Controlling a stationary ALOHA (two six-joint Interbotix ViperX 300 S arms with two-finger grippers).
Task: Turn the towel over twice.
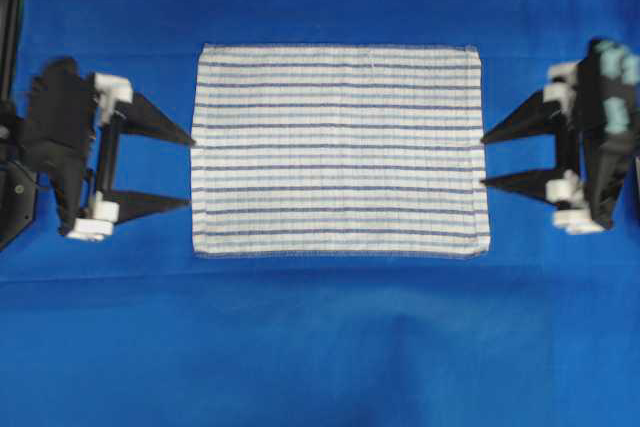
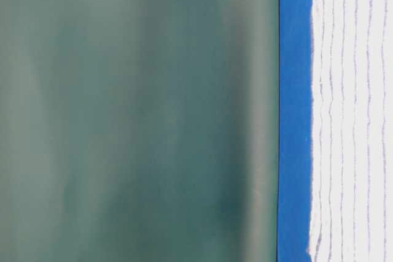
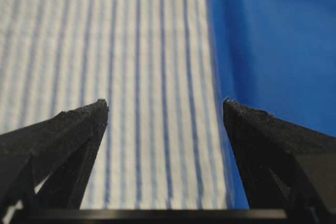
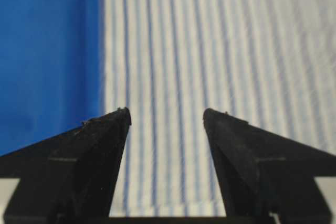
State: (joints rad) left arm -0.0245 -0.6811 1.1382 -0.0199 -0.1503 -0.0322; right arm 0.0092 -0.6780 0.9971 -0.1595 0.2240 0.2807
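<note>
Blue cloth covering (image 1: 320, 347) spreads over your whole table, smooth apart from a few soft creases along the near side. At its middle you have the towel (image 1: 340, 150), lying flat and fully spread, a white rectangle with thin dark-blue and light-blue stripes running from one arm's side to the other. Its corners look a little wavy but nothing is folded over. Your left gripper (image 1: 190, 172) sits at the towel's left edge with its two black fingers spread wide; the tips look to reach just to the hem, and nothing is between them. From the left wrist camera you see the striped fabric running away between the parted fingers (image 3: 73, 129). Your right gripper (image 1: 484, 159) mirrors it at the right edge, jaws likewise wide apart and holding nothing, its tips at the cloth's border. In the table-level view the towel lies flat on the blue covering, with a plain grey-green backdrop (image 2: 135, 115) behind it.
</note>
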